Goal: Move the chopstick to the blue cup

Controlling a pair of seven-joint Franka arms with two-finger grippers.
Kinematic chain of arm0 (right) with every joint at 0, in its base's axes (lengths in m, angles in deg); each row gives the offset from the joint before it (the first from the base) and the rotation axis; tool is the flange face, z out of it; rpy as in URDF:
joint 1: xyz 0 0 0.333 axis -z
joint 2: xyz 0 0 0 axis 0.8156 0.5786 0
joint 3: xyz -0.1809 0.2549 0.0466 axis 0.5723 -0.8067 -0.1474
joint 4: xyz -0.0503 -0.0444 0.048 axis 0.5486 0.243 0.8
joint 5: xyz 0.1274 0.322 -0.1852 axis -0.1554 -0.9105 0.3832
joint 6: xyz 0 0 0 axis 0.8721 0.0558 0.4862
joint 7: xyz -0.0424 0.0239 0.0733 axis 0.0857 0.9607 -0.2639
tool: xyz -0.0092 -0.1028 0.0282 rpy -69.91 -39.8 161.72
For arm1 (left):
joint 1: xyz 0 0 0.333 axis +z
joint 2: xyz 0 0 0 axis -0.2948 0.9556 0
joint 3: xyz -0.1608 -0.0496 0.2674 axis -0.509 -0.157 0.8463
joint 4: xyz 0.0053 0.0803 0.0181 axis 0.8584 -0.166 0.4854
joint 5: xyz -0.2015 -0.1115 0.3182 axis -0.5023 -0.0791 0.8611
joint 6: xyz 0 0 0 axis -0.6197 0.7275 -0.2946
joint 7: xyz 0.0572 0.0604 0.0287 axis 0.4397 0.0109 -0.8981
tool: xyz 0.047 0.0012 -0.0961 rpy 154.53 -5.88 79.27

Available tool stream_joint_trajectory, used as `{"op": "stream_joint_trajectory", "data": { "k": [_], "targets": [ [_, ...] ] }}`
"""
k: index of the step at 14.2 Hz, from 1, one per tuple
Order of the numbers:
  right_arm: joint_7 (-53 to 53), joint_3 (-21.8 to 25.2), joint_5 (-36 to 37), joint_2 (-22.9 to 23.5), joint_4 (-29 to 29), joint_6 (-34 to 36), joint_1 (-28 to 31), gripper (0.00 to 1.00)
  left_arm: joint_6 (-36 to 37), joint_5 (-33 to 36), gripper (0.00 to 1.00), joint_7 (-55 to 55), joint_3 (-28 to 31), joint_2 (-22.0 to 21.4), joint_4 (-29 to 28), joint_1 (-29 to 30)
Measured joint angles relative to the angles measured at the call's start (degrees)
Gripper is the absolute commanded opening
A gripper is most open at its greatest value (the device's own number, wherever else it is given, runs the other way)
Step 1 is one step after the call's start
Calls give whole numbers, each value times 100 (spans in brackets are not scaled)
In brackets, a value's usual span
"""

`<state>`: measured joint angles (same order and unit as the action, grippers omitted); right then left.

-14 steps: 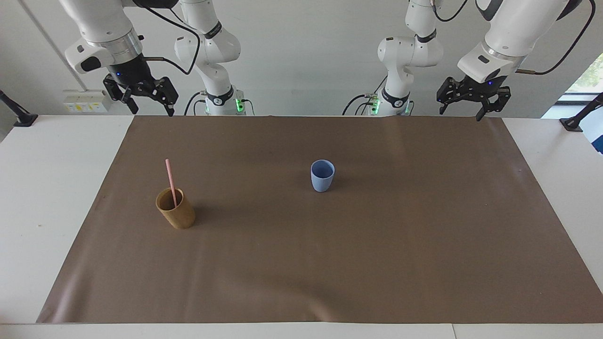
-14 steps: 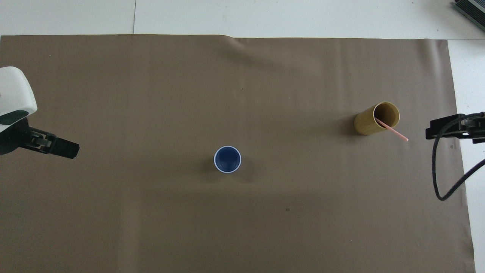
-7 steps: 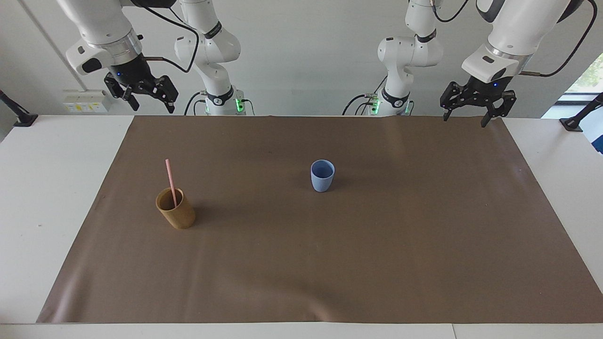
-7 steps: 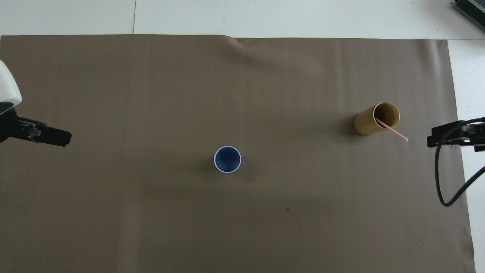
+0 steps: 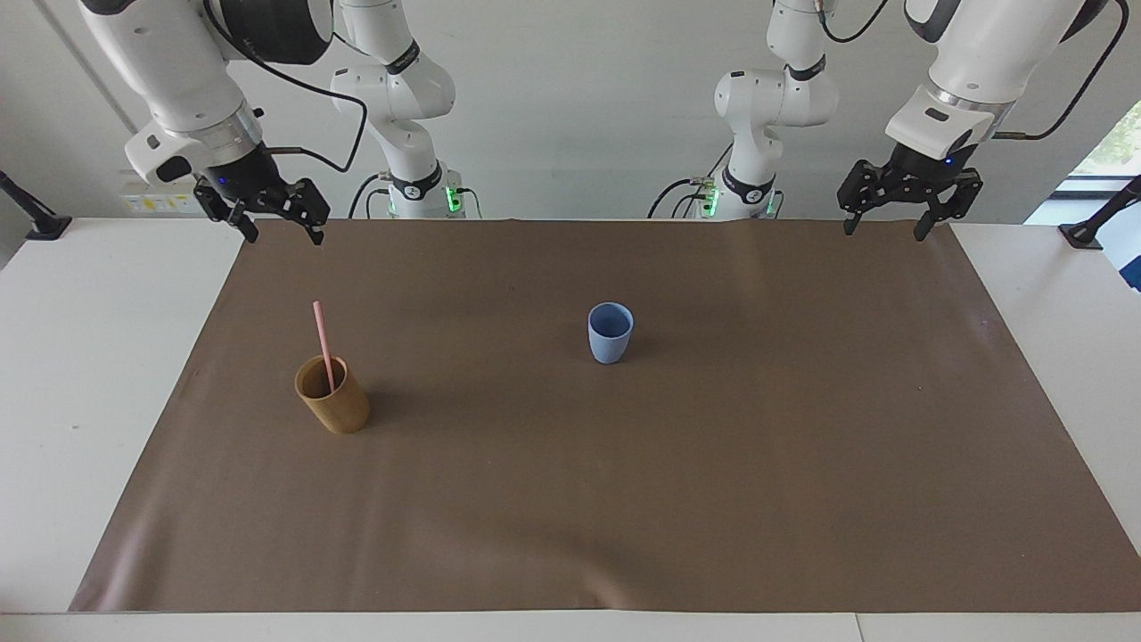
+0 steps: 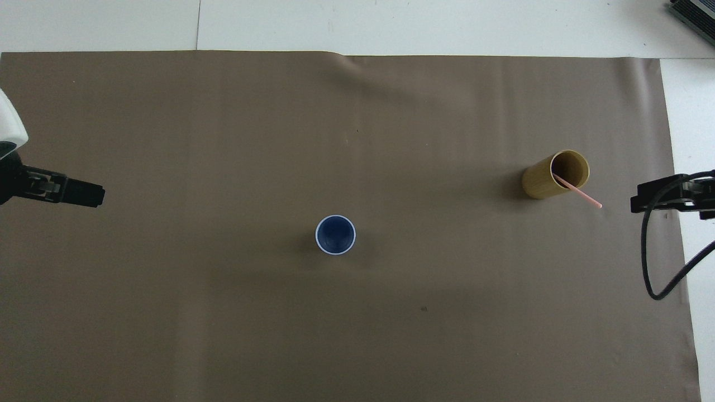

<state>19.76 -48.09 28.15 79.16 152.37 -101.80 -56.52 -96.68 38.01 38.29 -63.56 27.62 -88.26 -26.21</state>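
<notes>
Both hands hang spread and empty, left hand (image 5: pixel 891 227) and right hand (image 5: pixel 276 234), while that light, stiff chopstick (image 5: pixel 323 345) begs a pinch above the tan cup (image 5: pixel 332 407).

Matt blue cup (image 5: pixel 611 333), matt brown mat (image 5: pixel 713 464), glossy white arms (image 5: pixel 967 62)

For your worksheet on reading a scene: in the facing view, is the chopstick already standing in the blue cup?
No, the chopstick stands in the tan cup, while the blue cup holds nothing.

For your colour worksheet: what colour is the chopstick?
Pale pink; the chopstick shows best in the facing view.
</notes>
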Motion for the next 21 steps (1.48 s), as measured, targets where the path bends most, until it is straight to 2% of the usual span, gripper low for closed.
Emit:
{"op": "stream_joint_trajectory", "data": {
  "k": [3, 8, 13, 15, 17, 19, 20, 21],
  "targets": [
    [69, 0, -2, 314, 223, -244, 10, 100, 287, 0, 100, 0, 1, 0, -3, 68],
    [197, -2, -203, 969, 264, -557, 9, 100, 454, 0, 100, 0, 5, -2, -30, 210],
    [383, 0, -220, 1052, 489, -771, 10, 100, 453, 0, 100, -11, -3, -4, -37, 210],
    [383, 2, -220, 1062, 525, -771, 12, 71, 449, 0, 100, -20, -10, -4, -33, 210],
    [383, 3, -260, 1068, 526, -771, 24, 47, 438, 0, 100, -38, -6, -4, -16, 211],
    [383, 4, -360, 1069, 526, -771, 86, 15, 423, -3, 100, -41, -5, 15, 26, 211],
    [383, 4, -383, 1069, 526, -771, 128, 3, 408, -6, 100, -42, -6, 55, 100, 211],
    [383, 4, -399, 1069, 526, -771, 157, 0, 407, -7, 100, -42, -6, 114, 205, 211]
  ]
}}
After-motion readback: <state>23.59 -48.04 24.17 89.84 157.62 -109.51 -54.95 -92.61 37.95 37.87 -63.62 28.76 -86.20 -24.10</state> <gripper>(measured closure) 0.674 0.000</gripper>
